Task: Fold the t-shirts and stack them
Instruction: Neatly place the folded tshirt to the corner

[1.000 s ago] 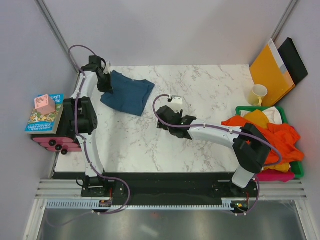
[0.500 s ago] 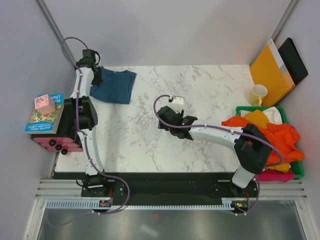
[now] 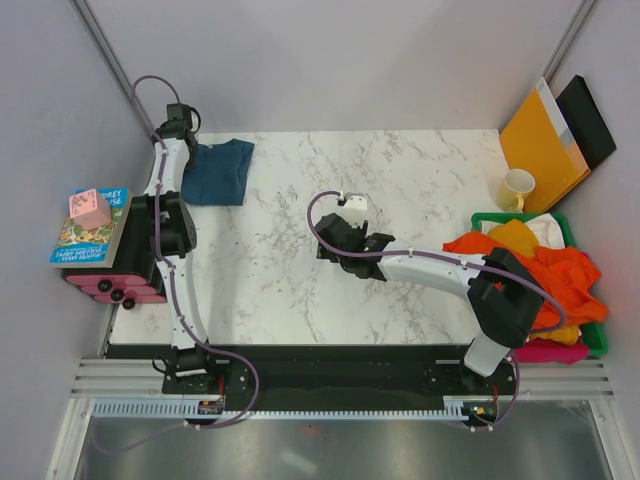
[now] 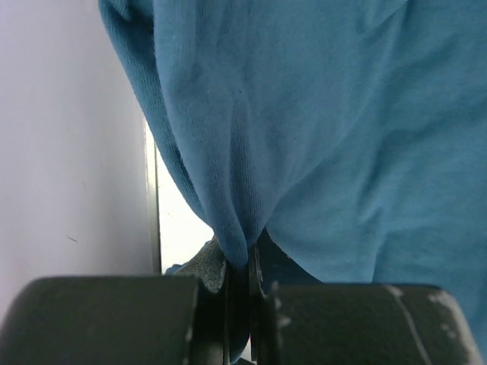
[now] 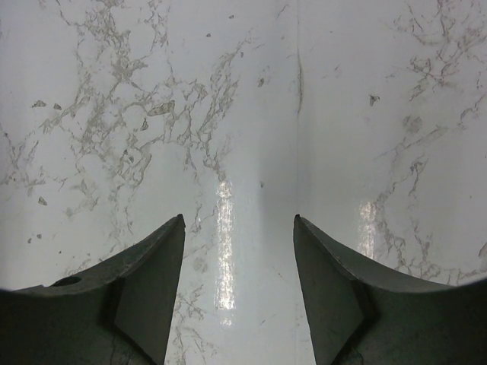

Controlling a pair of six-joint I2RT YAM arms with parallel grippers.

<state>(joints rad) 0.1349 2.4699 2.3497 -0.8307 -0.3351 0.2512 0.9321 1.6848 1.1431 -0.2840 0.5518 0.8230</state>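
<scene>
near centre, the right fingers (image 5: 144,281) hang wide and empty over bare table (image 3: 420,180). at the right, the orange, yellow and pink t-shirts (image 3: 545,268) lie heaped, unfolded, in a green bin (image 3: 478,218). far left, the left fingers (image 4: 217,274) pinch the folded teal t-shirt (image 3: 215,172); most work remains.

dark teal-blue t-shirt (image 3: 218,172) roughly folded at far left, orange t-shirt (image 3: 560,275), yellow t-shirt (image 3: 512,236) and pink t-shirt (image 3: 548,351) heaped at right
</scene>
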